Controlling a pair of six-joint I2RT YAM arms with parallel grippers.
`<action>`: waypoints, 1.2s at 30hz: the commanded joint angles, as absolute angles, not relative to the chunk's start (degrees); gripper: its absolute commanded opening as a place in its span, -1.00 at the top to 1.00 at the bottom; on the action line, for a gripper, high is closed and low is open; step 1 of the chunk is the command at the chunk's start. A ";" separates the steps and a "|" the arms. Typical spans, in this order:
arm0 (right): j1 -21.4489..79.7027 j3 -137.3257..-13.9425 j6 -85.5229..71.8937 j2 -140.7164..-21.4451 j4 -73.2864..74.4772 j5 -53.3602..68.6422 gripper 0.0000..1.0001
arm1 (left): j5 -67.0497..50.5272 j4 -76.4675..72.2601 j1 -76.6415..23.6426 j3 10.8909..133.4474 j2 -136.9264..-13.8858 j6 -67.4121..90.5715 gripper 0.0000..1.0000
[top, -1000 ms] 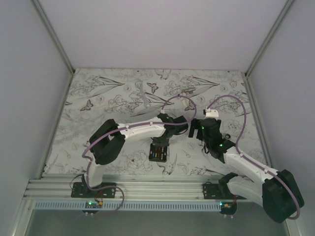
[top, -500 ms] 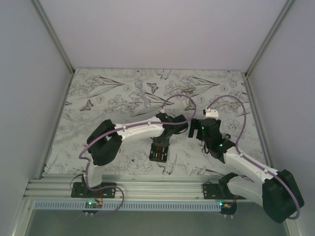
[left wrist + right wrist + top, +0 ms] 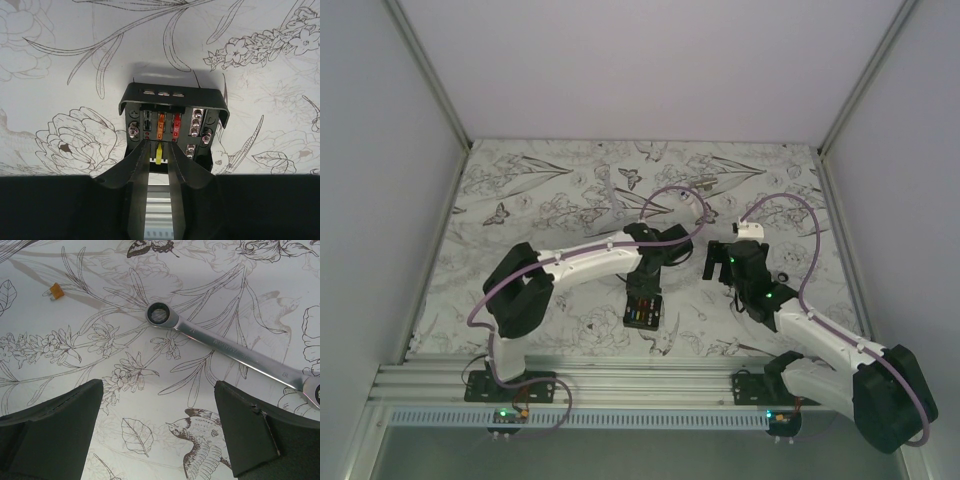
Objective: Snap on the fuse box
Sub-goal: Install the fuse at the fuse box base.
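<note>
The left arm point(image 3: 585, 258) stretches from its base towards the fuse box point(image 3: 642, 312), elbow folded low and wrist bent downward. The left gripper point(image 3: 158, 150) points down at the far end of the box, its fingers point(image 3: 137, 170) a narrow gap apart and their tips just above the box face. The right arm point(image 3: 820, 338) is folded to the right of the box. The right gripper point(image 3: 159, 390) faces more sideways than down with its fingers point(image 3: 55, 425) spread wide.
</note>
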State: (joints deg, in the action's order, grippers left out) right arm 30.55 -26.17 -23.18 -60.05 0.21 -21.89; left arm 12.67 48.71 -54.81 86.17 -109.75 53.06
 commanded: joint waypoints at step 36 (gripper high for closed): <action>30.06 -27.22 -24.14 -60.25 -1.84 -21.27 -0.99 | 6.45 46.65 -52.12 83.87 -111.74 50.89 0.68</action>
